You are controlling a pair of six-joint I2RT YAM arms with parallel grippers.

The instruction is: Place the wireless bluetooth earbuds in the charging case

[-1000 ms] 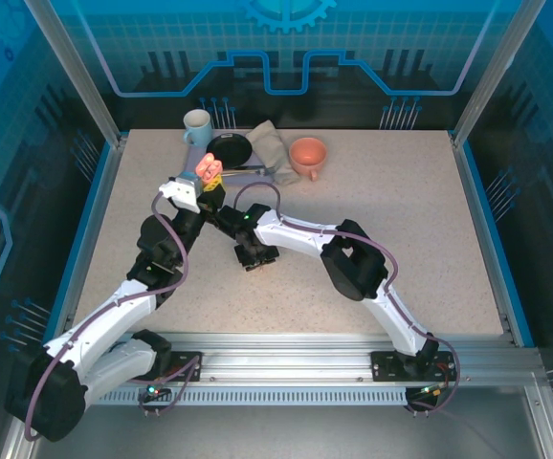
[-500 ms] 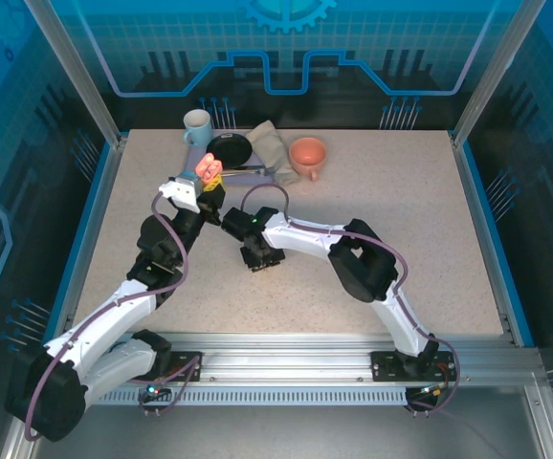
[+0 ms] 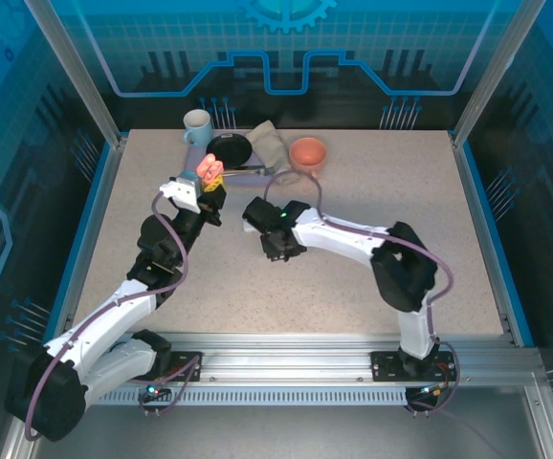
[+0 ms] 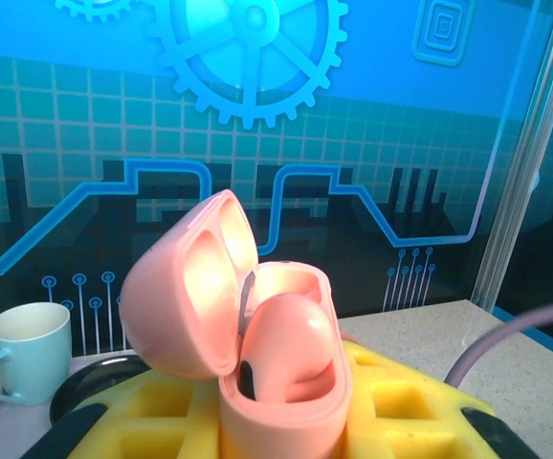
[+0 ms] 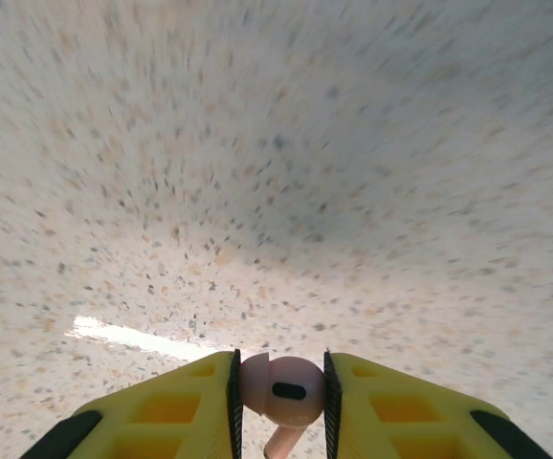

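Pinching pink earbud [image 5: 281, 387] in right fingers [image 5: 186, 406], stem back toward palm; clamping open case [image 4: 276, 382] in left fingers [image 4: 401, 411], raised near far edge of desk [image 3: 401, 191], left of centre. Sits just left and beyond the earbud, mouth up

The left arm [image 3: 114, 316] is stretched from its base at the near left toward the far middle, bent at the elbow, with the left hand [image 3: 209, 182] raised and pointed away from the bases. Its yellow fingers [image 4: 152, 421] are closed on an open pink case [image 4: 276, 373]. The right arm [image 3: 353, 251] is folded sharply at the elbow and reached leftward. The right hand [image 3: 255, 212] is pinched on a pink earbud [image 5: 281, 387], which is gripped between two yellow fingers [image 5: 181, 402].
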